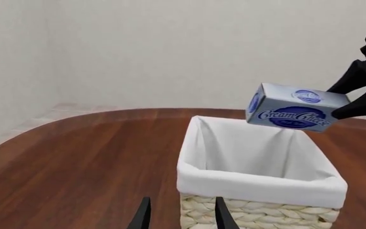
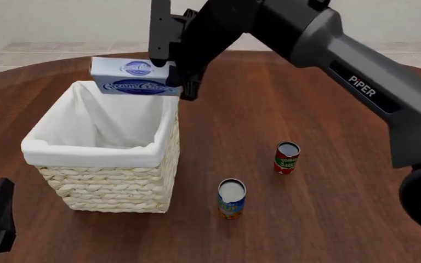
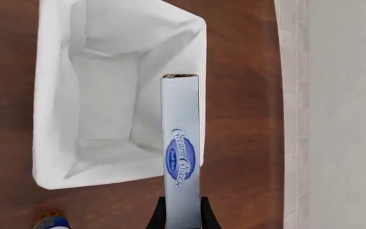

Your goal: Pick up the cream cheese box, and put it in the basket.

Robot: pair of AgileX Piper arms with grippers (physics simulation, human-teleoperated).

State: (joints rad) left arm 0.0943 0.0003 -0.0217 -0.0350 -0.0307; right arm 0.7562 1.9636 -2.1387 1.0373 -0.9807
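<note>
Left gripper (image 1: pixel 179 214) spread, two cans (image 2: pixel 231 198) (image 2: pixel 287 158), one basket (image 2: pixel 115 181), right gripper (image 2: pixel 172 66) pinching one cream cheese box (image 2: pixel 134 76).

A dark brown wooden desk (image 2: pixel 328 219) with a rounded far edge carries the wicker basket (image 2: pixel 115 189); just right of the basket stands a blue can (image 2: pixel 231 199), and farther right a red can (image 2: pixel 286 158)

Bright, even, sharp renders with soft, faint shadows.
</note>
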